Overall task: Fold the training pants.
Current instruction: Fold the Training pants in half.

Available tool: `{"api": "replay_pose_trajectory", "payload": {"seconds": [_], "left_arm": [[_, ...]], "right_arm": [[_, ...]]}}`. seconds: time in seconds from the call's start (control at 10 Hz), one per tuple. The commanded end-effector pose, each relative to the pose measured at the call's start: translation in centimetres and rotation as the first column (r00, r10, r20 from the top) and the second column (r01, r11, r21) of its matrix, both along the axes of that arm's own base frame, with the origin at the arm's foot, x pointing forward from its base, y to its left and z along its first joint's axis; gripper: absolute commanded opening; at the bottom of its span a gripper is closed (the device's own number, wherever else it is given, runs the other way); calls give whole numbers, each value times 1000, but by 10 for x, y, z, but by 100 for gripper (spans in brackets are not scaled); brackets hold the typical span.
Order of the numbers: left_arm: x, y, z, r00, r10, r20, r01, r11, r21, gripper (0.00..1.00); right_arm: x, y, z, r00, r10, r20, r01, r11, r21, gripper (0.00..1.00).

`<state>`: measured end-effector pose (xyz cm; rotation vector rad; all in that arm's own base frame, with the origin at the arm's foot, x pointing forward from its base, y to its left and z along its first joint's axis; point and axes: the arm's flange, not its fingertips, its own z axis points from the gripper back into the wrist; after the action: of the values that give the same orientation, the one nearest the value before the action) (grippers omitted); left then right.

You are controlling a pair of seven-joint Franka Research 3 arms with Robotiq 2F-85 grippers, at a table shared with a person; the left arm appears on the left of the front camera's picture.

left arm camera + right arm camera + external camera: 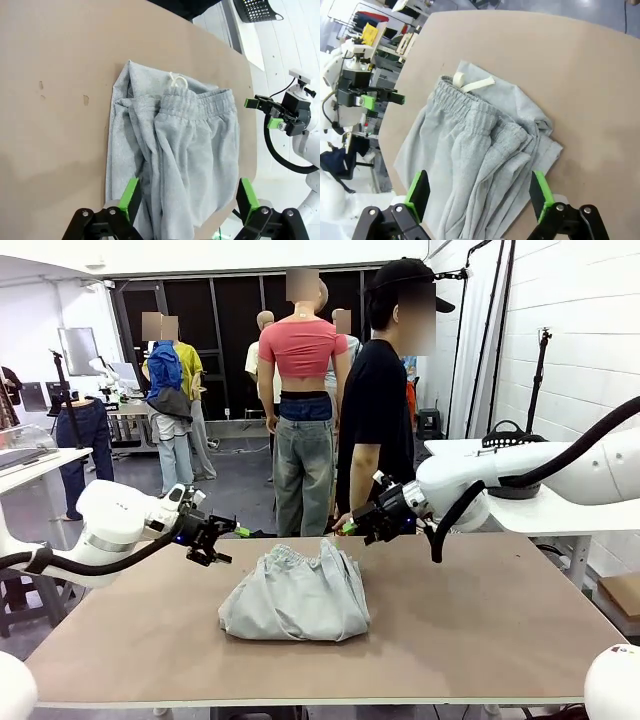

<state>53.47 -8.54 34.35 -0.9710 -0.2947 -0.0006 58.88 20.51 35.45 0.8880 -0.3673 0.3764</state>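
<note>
Tan worktop in an open lab hall, a person in a black shirt standing at its far edge, about 12 o'clock from the cloth. The training pants lie bunched at the middle of the worktop, already doubled into a rough bundle with the gathered waistband toward the far side. Left gripper hovers at the bundle's 10 o'clock and right gripper at its 2 o'clock, both clear of the fabric, jaws spread wide, holding nothing. Risk, as I judge it: the bundle is loosely ruffled, so a pinch from here could catch only the top layer and drag the fold open; a pinch on the white drawstring rather than on jersey would pull the cord out instead of lifting cloth. The two grippers face each other across the bundle, so a symmetric inward reach could bring them together. The wrist views show the drawstring and the stacked vertical pleats, which the front view flattens into one grey mound; the front view shows both grippers above the worktop.
</note>
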Motion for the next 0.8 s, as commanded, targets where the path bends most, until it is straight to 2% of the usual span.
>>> {"api": "replay_pose_trajectory", "payload": {"seconds": [0.0, 0.1, 0.2, 0.7], "left_arm": [[-15, 1, 14, 999, 24, 31, -25, 999, 21, 100], [-18, -1, 16, 999, 0, 49, -1, 1000, 17, 100], [-6, 2, 9, 1000, 5, 17, -5, 1000, 7, 100], [-6, 2, 9, 1000, 5, 17, -5, 1000, 7, 100]], "right_arm": [[-15, 6, 8, 1000, -3, 9, 4, 1000, -28, 100], [0, 0, 0, 1000, 0, 0, 0, 1000, 0, 100], [0, 0, 0, 1000, 0, 0, 0, 1000, 0, 100], [0, 0, 0, 1000, 0, 0, 0, 1000, 0, 100]]}}
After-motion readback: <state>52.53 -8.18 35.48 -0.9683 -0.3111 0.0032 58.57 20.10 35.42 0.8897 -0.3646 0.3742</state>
